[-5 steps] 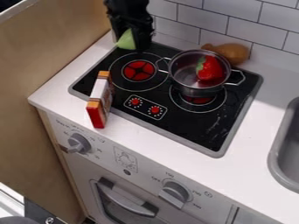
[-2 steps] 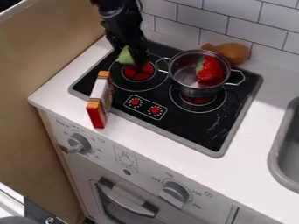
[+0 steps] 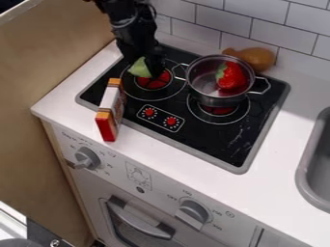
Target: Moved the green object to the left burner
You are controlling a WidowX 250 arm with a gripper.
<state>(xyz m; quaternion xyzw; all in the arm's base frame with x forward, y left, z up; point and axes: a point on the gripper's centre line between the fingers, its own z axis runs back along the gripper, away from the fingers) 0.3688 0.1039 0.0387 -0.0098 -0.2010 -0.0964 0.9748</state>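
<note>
The black gripper (image 3: pixel 145 66) hangs over the back part of the left burner (image 3: pixel 153 83), below the arm at the upper left. Its fingers hold the light green object (image 3: pixel 139 69), which pokes out on the left side and covers part of the burner's ring. Part of the green object is hidden behind the gripper. The burner's red centre shows just below them. Whether the green object touches the stove top, I cannot tell.
A metal pot (image 3: pixel 207 81) with a red strawberry (image 3: pixel 231 76) stands on the right burner. A brown-orange object (image 3: pixel 253 58) lies behind it by the tiled wall. A red and white box (image 3: pixel 111 110) stands at the stove's left front edge. The sink (image 3: pixel 316 161) is far right.
The gripper has come down and forward from the stove's back left corner to the left burner, carrying the green object along. The pot, strawberry and box have stayed put.
</note>
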